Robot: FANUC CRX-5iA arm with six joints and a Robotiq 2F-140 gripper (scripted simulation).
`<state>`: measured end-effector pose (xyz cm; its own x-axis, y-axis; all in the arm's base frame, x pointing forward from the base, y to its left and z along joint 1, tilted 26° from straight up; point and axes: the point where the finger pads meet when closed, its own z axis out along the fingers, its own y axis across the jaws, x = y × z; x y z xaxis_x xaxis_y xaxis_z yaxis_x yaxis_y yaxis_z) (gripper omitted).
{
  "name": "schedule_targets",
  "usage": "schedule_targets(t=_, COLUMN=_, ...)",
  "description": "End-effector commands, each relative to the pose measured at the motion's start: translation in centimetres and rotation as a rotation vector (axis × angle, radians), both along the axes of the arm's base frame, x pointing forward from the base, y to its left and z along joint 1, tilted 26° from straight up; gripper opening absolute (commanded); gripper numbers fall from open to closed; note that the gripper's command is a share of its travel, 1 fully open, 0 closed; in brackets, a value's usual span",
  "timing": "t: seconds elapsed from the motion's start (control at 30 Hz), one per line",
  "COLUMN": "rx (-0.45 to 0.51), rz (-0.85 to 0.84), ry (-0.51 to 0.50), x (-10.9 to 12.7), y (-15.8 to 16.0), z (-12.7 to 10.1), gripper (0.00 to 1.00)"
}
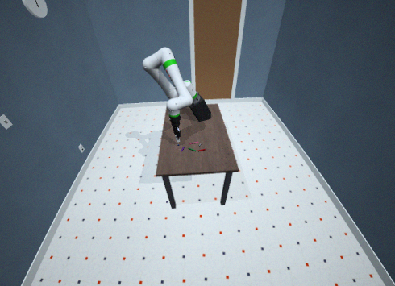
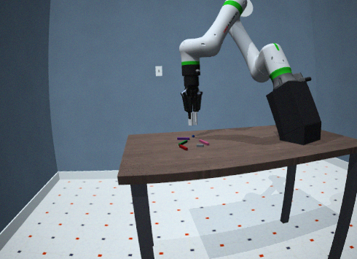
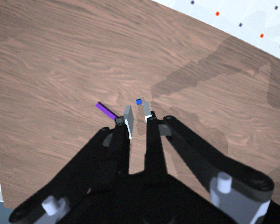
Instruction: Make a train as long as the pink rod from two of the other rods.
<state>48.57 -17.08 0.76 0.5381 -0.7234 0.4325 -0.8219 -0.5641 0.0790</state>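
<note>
Wood table (image 2: 233,158), gripper (image 2: 192,122) above it, fingers nearly shut, gripping nothing, blue rod (image 3: 138,101) and purple rod (image 3: 106,110) below, no containers.

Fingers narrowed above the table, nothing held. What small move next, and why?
Probably lower toward the blue rod, lying just beyond the fingertips in the wrist view; the gripper hangs well above the table, its narrow gap seemingly suiting that small rod.
</note>
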Motion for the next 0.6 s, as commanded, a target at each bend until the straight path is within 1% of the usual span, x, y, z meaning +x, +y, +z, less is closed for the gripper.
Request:
schedule_targets(t=0.0, rx=0.0, rz=0.0, ry=0.0, x=0.1, y=-0.1, z=-0.3, gripper=0.15)
schedule_targets(t=0.57, rx=0.0, rz=0.0, ry=0.0, x=0.5, y=-1.1, z=-2.3, gripper=0.15)
